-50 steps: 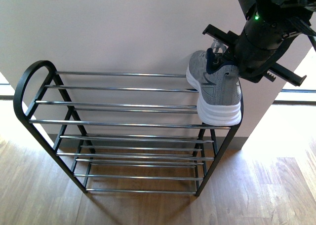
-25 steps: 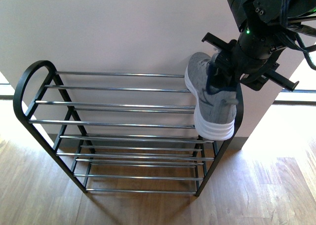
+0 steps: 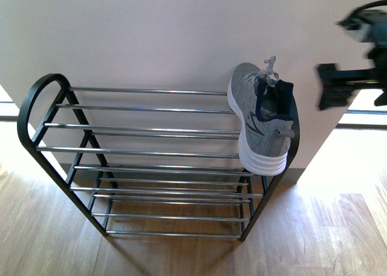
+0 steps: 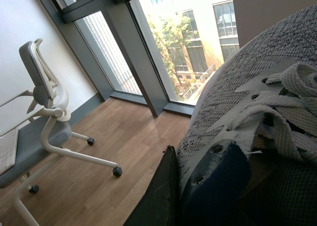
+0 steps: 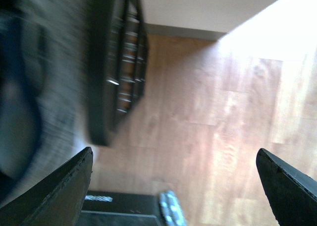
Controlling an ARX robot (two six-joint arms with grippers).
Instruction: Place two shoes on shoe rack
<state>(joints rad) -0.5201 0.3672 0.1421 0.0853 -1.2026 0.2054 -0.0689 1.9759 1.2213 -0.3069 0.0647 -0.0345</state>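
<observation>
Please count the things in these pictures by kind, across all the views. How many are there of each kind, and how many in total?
Grey knit sneakers with white soles: 2 (one on the rack, one close to the left wrist camera)
Black metal shoe rack with chrome rods: 1
White and grey office chair on castors: 1
Total: 4

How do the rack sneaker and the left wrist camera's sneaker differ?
The rack sneaker sits free on the shoe rack's top tier, right end, toe toward the wall. The other sneaker fills the left wrist view, off the rack, a dark finger against its collar. Both are grey knit with navy lining.
</observation>
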